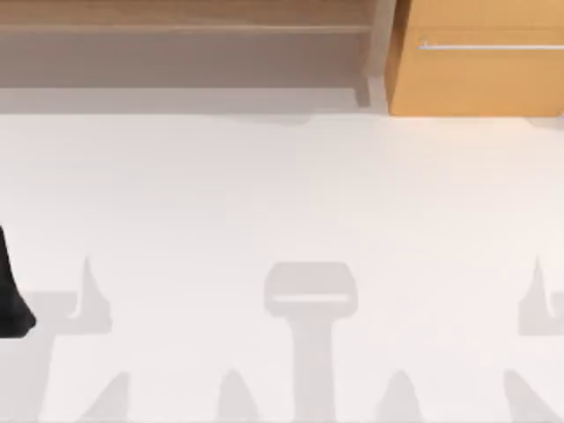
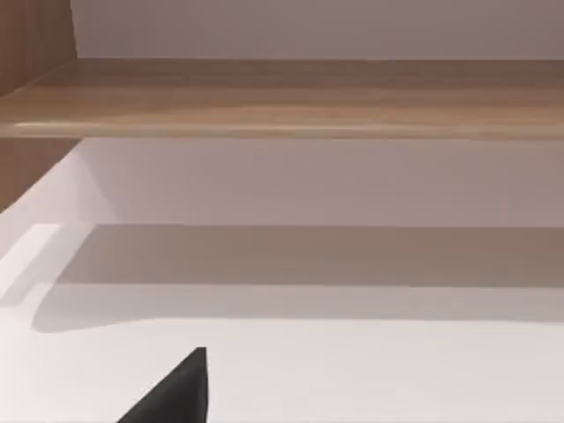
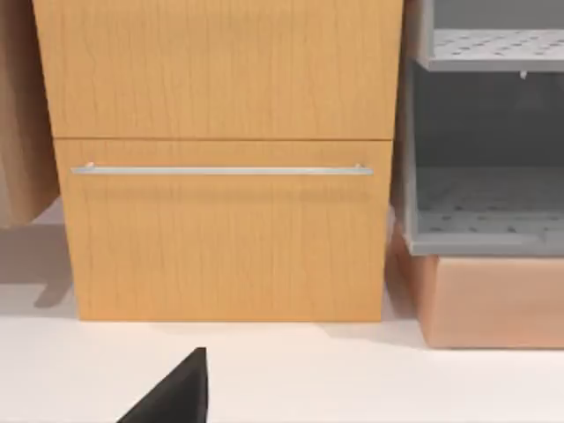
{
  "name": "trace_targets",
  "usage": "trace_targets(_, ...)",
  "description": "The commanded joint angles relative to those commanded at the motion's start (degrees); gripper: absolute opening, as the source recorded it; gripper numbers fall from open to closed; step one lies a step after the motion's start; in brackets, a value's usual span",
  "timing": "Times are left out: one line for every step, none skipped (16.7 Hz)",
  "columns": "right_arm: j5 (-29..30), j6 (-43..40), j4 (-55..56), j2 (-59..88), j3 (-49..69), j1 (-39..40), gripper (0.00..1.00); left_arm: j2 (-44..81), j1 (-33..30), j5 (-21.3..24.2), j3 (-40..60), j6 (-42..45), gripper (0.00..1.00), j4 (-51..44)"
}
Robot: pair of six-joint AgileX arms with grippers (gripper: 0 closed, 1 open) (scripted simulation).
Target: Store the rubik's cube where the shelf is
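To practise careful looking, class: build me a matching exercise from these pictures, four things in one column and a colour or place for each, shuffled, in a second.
Things:
1. shelf
2. drawer cabinet
3. handle
4. rack

Descriptions:
A. thin silver bar
B. grey, perforated
C. orange wood, top view's right
D. light brown, top view's left

Pairs: 1-D, 2-C, 3-A, 4-B

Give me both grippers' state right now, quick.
Left gripper: facing the shelf; open or closed cannot be told.
Right gripper: facing the drawer cabinet; open or closed cannot be told.
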Motion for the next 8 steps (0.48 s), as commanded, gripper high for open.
trace_targets(0.00,0.00,0.00,0.00,0.00,0.00,1.00,0.00,0.00,0.00,0.00,0.00,1.00,0.00)
trace_targets(0.00,0.00,0.00,0.00,0.00,0.00,1.00,0.00,0.00,0.00,0.00,0.00,1.00,0.00)
trace_targets(-0.02,-0.40,0.27,0.56,0.17,0.12,1.00,0.00,0.00,0.00,0.00,0.00,1.00,0.00)
trace_targets(-0.05,-1.22,0.84,1.71,0.54,0.36,1.00,0.00,0.00,0.00,0.00,0.00,1.00,0.00)
trace_targets(-0.05,-2.47,1.73,3.46,1.13,0.68,1.00,0.00,0.00,0.00,0.00,0.00,1.00,0.00)
trace_targets(-0.03,-4.12,2.93,5.78,1.92,1.07,1.00,0.00,0.00,0.00,0.00,0.00,1.00,0.00)
trace_targets(0.04,-6.14,4.42,8.64,2.93,1.51,1.00,0.00,0.00,0.00,0.00,0.00,1.00,0.00)
trace_targets(0.16,-8.51,6.19,11.98,4.13,1.98,1.00,0.00,0.00,0.00,0.00,0.00,1.00,0.00)
